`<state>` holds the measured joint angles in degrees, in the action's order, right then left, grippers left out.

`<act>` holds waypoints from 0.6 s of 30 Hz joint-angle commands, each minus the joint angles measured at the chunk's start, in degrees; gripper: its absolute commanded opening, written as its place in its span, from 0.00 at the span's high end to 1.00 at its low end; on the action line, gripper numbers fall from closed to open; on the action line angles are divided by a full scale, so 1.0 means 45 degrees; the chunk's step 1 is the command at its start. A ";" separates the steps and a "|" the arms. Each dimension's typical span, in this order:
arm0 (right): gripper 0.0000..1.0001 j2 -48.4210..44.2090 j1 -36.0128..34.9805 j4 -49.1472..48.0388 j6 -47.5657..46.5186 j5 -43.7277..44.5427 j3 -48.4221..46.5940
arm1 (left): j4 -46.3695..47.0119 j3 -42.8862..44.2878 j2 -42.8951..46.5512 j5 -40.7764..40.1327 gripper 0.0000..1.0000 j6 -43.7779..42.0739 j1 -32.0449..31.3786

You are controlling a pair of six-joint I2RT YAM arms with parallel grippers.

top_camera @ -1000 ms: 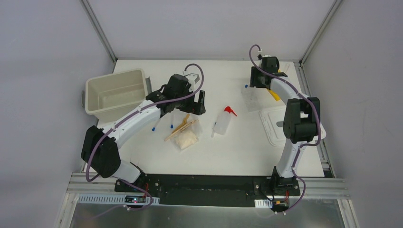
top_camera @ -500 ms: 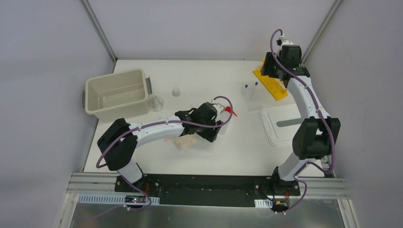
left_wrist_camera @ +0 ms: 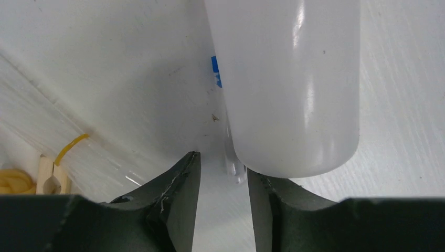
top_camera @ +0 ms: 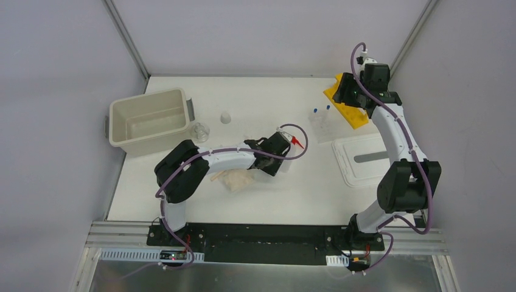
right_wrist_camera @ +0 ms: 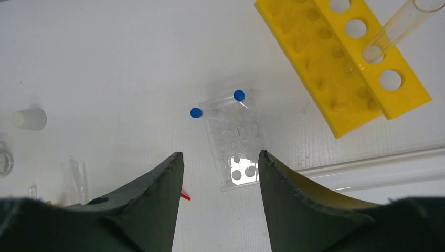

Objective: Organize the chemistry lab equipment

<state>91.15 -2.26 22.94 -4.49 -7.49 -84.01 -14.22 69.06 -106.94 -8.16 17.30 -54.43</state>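
The clear squeeze bottle [left_wrist_camera: 288,79] lies on the table, its red nozzle [top_camera: 297,142] pointing right. A small blue-capped tube [left_wrist_camera: 216,73] lies along its left side. My left gripper [left_wrist_camera: 223,176] is low at the bottle's base, its jaws narrowly apart around the tube's clear tip, not touching it. My right gripper [right_wrist_camera: 220,157] hangs open and empty over the yellow holed rack [right_wrist_camera: 341,68], which holds one clear tube [right_wrist_camera: 399,26]. Two blue-capped tubes [right_wrist_camera: 196,112] stand in a clear rack [right_wrist_camera: 236,139]. Wooden sticks [left_wrist_camera: 47,176] and the beige packet [top_camera: 236,180] lie by the left arm.
The cream bin [top_camera: 149,121] stands at the back left, with the clear beaker [top_camera: 199,131] and a small white cap [top_camera: 226,117] beside it. The white lid [top_camera: 365,159] lies at the right, near the right arm.
The left arm came down to the squeeze bottle and its jaws narrowed. The right arm rose.
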 commanded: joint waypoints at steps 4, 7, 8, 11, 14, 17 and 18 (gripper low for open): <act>0.43 -0.0715 0.0192 0.0165 0.0199 -0.0432 0.0031 | -0.0981 0.0345 -0.0441 -0.1175 0.74 0.0406 0.0135; 0.43 -0.0746 0.0198 0.0519 0.0309 -0.0803 -0.0068 | -0.1607 -0.0019 0.0274 -0.0693 0.86 0.0906 0.0747; 0.44 -0.0747 0.0203 0.0683 0.0355 -0.1059 -0.0131 | -0.1709 -0.0149 0.0561 -0.0374 0.93 0.0968 0.0983; 0.44 -0.0785 0.0190 0.1293 0.0584 -0.2135 -0.0357 | -0.1720 -0.0464 0.1815 0.0623 1.00 0.0776 0.1665; 0.44 -0.1110 0.0192 0.1835 0.1124 -0.3968 -0.0444 | -0.1609 -0.0159 0.3354 0.2194 1.00 0.0191 0.2027; 0.39 -0.1569 0.0170 0.1899 0.2605 -0.6947 0.0088 | -0.1400 -0.0015 0.5008 0.3153 1.00 -0.0428 0.1960; 0.38 -0.1761 0.0107 0.1641 0.3230 -0.7997 0.0384 | -0.1334 -0.0041 0.5501 0.3324 1.00 -0.0693 0.1921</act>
<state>89.14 -1.63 30.09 0.67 -23.70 -83.53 -21.08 66.94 -93.84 -1.41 18.65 -44.36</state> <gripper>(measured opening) 0.599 0.049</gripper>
